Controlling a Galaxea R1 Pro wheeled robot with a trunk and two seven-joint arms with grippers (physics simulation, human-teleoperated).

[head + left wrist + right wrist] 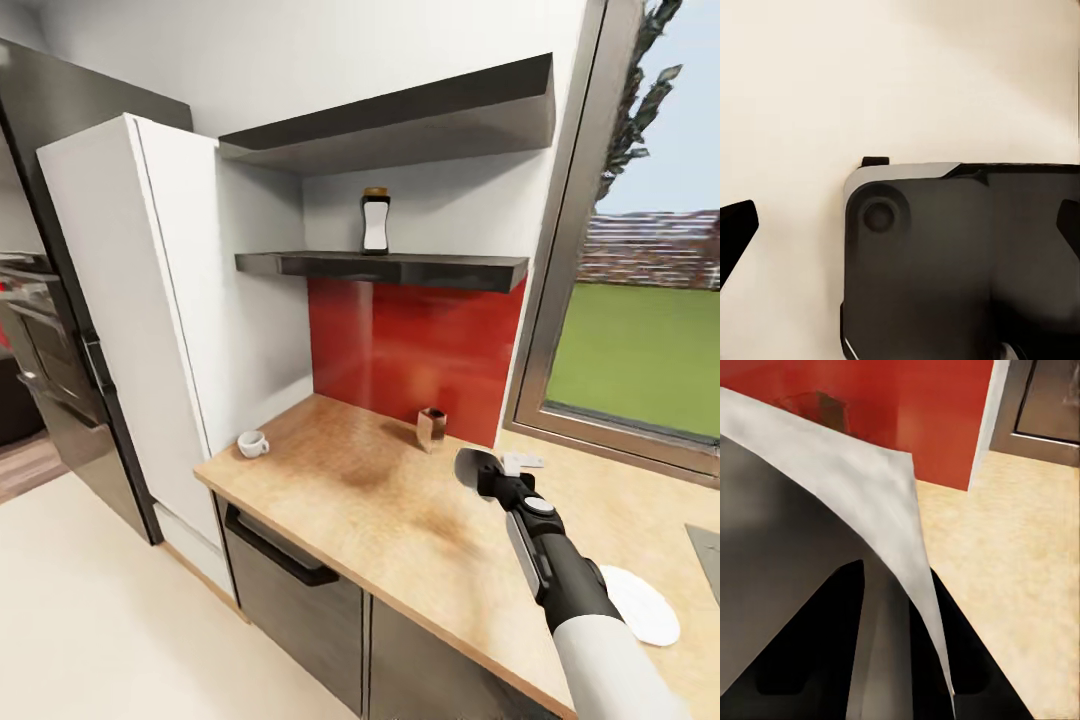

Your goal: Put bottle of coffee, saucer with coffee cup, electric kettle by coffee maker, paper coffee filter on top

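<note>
While the right arm reaches out over the bench (380, 500), its hand (482, 470) hovers above the pale speckled top with its two fingers pinching the paper coffee filter (881, 499), a grey-white sheet that in the right wrist view drapes over the dark fingers (817, 645) and rises to a point in front of the red backsplash (415, 350). The bottle of coffee (375, 221) stands upright on the lower dark shelf (385, 266), well above the bench and apart from the hand. The coffee cup (252, 443) sits on the bench near its left end, close to the tall white cabinet (150, 330). The saucer (640, 604) lies flat on the bench beside the right forearm. A small brownish container (431, 428) stands near the backsplash. In the left wrist view the left hand's dark fingertips (735, 232) stand spread apart over pale floor.
</note>
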